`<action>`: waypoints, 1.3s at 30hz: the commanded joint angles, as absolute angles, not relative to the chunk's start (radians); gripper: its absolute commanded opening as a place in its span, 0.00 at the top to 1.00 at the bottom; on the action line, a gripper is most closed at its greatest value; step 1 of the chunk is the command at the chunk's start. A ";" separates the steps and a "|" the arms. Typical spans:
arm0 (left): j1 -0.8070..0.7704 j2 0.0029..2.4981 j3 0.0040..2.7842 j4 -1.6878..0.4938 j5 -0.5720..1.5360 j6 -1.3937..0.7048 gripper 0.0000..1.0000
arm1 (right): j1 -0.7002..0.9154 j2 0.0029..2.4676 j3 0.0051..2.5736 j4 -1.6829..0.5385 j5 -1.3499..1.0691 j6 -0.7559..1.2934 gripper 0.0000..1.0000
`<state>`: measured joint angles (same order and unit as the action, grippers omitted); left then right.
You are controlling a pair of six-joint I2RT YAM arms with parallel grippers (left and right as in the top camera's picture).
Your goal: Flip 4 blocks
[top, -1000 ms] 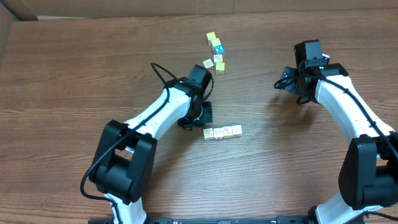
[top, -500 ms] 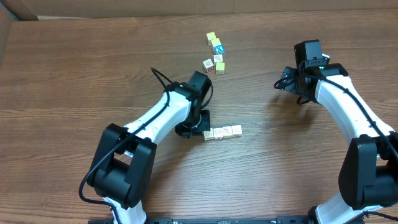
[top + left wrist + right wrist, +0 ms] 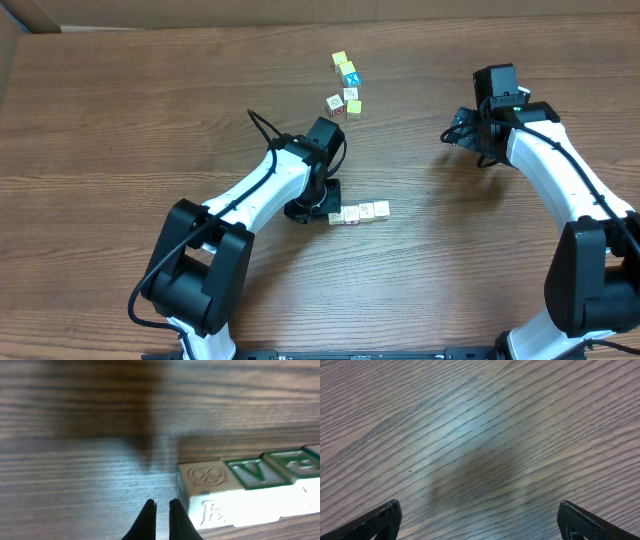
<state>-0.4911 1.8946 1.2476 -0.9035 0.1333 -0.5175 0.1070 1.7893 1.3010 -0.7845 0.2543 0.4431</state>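
Left pincer (image 3: 161, 506) is pinched shut on nothing, sitting just beside the end of the row of blocks (image 3: 358, 212) mid-table (image 3: 120, 130). The row runs sideways away from it toward the right pincer (image 3: 466, 134), which is wide open and well apart, so the left arm's way closer.

Table (image 3: 120, 130): brown wood-grain top, grain running left to right in the overhead view, filling nearly the whole frame.

Near centre: row of blocks (image 3: 358, 212), four as far as I can count, side by side and touching, lined up left to right. In the left wrist view the top faces are cream. The end block carries a looped mark, the next a green-bordered V, and the one after is also green-bordered. A raised letter shows on a side face.

Far side, well apart from the row: loose cluster of cubes (image 3: 351, 94), about six, yellow and cream tops, some touching. Among them a blue cube (image 3: 350, 78) with a white X.
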 commanded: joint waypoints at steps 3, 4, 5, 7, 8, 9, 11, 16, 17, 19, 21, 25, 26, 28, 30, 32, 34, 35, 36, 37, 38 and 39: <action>-0.438 1.802 1.262 -0.908 0.118 -0.521 0.96 | 0.109 1.782 1.317 -0.779 0.269 0.437 0.00; -0.428 1.784 1.262 -0.904 0.124 -0.521 0.96 | 0.109 1.782 1.317 -0.779 0.269 0.437 0.00; -0.418 1.766 1.262 -0.900 0.124 -0.521 0.96 | 0.109 1.782 1.317 -0.779 0.269 0.437 0.00; -0.400 1.741 1.262 -0.896 0.121 -0.521 0.96 | 0.109 1.782 1.317 -0.779 0.269 0.437 0.00; -0.391 1.735 1.262 -0.898 0.122 -0.521 0.96 | 0.109 1.782 1.317 -0.779 0.269 0.437 0.00; -0.384 1.733 1.262 -0.904 0.123 -0.521 0.96 | 0.109 1.782 1.317 -0.779 0.269 0.437 0.00; -0.371 1.734 1.261 -0.920 0.120 -0.520 0.96 | 0.109 1.782 1.317 -0.779 0.269 0.437 0.00; -0.366 1.734 1.257 -0.923 0.096 -0.516 0.96 | 0.109 1.782 1.317 -0.779 0.269 0.437 0.00; -0.366 1.734 1.257 -0.921 0.096 -0.516 0.96 | 0.109 1.782 1.317 -0.779 0.269 0.437 0.00; -0.367 1.734 1.257 -0.915 0.096 -0.516 0.95 | 0.109 1.782 1.317 -0.779 0.269 0.437 0.00; -0.366 1.734 1.257 -0.907 0.094 -0.516 0.91 | 0.109 1.782 1.317 -0.779 0.269 0.437 0.00; -0.367 1.734 1.257 -0.867 0.099 -0.517 0.95 | 0.109 1.782 1.317 -0.779 0.269 0.437 0.00; -0.367 1.734 1.257 -0.855 0.105 -0.517 0.96 | 0.109 1.782 1.317 -0.779 0.269 0.437 0.00; -0.367 1.734 1.257 -0.833 0.115 -0.517 0.96 | 0.109 1.782 1.317 -0.779 0.269 0.437 0.00; -0.367 1.734 1.257 -0.816 0.131 -0.517 0.96 | 0.109 1.782 1.317 -0.779 0.269 0.437 0.00; -0.367 1.734 1.257 -0.810 0.132 -0.517 0.96 | 0.109 1.782 1.317 -0.779 0.269 0.437 0.00; -0.367 1.734 1.257 -0.811 0.132 -0.517 0.95 | 0.109 1.782 1.317 -0.779 0.269 0.437 0.00; -0.367 1.734 1.257 -0.813 0.132 -0.517 0.94 | 0.109 1.782 1.317 -0.779 0.269 0.437 0.00; -0.367 1.734 1.257 -0.816 0.131 -0.517 0.93 | 0.109 1.782 1.317 -0.779 0.269 0.437 0.00; -0.367 1.734 1.257 -0.820 0.131 -0.517 0.92 | 0.109 1.782 1.317 -0.779 0.269 0.437 0.00; -0.367 1.734 1.257 -0.827 0.131 -0.517 0.92 | 0.109 1.782 1.317 -0.779 0.269 0.437 0.00; -0.367 1.734 1.257 -0.834 0.131 -0.517 0.92 | 0.109 1.782 1.317 -0.779 0.269 0.437 0.00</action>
